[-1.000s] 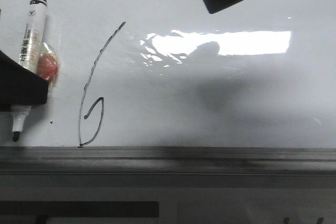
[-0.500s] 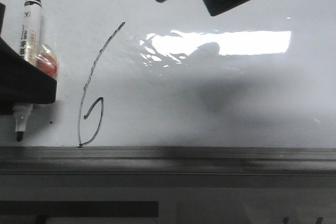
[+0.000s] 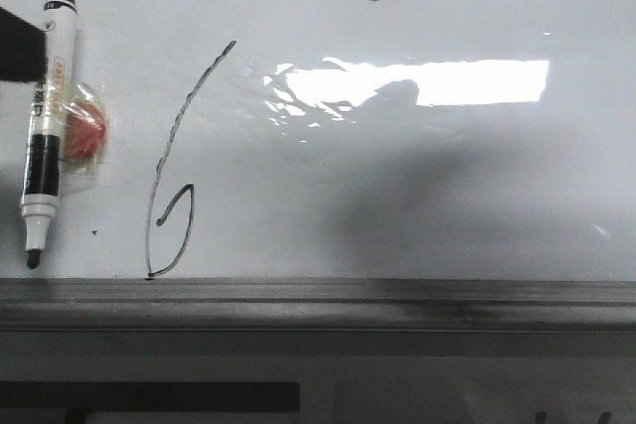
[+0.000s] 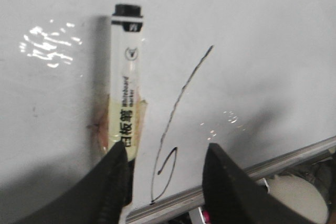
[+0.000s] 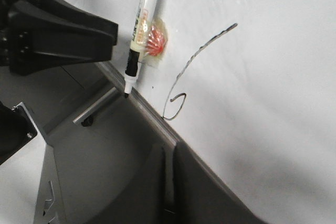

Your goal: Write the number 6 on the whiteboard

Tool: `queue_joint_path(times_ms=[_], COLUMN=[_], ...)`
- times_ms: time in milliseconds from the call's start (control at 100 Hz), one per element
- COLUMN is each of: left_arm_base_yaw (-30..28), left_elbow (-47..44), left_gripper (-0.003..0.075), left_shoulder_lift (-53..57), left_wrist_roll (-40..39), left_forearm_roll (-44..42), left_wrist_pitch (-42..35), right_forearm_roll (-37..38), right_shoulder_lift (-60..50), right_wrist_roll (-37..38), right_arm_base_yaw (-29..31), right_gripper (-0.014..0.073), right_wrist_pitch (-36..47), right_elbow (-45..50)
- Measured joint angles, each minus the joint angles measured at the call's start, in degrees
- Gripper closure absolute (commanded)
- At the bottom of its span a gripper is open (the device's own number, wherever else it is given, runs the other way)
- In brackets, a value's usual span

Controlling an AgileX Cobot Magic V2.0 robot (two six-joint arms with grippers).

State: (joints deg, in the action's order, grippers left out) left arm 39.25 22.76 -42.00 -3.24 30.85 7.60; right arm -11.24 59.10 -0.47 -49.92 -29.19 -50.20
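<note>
Number 6 (image 3: 171,181): on whiteboard (image 3: 417,186), base touching near frame edge. Marker (image 3: 45,126): lying left of it, apparently free. My left gripper (image 4: 165,182): spread. Right gripper (image 5: 168,182): pressed together. Right board bare.

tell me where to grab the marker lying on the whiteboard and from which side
Grip the marker around its white labelled barrel, about mid-length, with the fingers closing across its width. It lies flat on the whiteboard, cap end away from the frame edge and tip toward it, so come straight down from above. Stay clear of the red taped lump touching one side and the number 6 beyond it.
</note>
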Motion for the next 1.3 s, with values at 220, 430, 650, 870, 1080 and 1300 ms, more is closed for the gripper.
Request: queue_joint_path(times_ms=[220, 430, 650, 870, 1080, 1300], left_arm_base_yaw=[0.0, 0.0, 0.0, 0.0, 0.0, 0.0], left_elbow=[0.0, 0.0, -0.94, -5.22, -6.76, -7.08], left_gripper=[0.0739, 0.0739, 0.0739, 0.0739, 0.0739, 0.0739], left_shoulder_lift=[14.12, 26.82, 35.31, 37.97, 37.97, 37.97], left_wrist_roll=[3.96, 15.07, 20.63, 21.26, 21.45, 21.45], left_forearm_roll=[-0.36, -0.59, -1.9, -2.48, -2.61, -2.7], left_wrist_pitch=[1.22, 6.53, 14.7, 15.15, 14.7, 14.7], right_forearm_roll=[4.62, 9.5, 11.99, 12.48, 12.48, 12.48], right_shoulder_lift=[-7.47, -18.38, -30.71, -42.63, -49.3, -49.64], right_wrist_roll=[0.0, 0.05, 0.05, 0.05, 0.05, 0.05], right_arm_base_yaw=[0.0, 0.0, 0.0, 0.0, 0.0, 0.0], right_gripper=[0.0663, 0.066, 0.0645, 0.0646, 0.0648, 0.0648], right_wrist_pitch=[0.82, 7.41, 15.15, 16.07, 16.07, 16.17], right_elbow=[0.13, 5.41, 17.93, 30.88, 36.91, 38.41])
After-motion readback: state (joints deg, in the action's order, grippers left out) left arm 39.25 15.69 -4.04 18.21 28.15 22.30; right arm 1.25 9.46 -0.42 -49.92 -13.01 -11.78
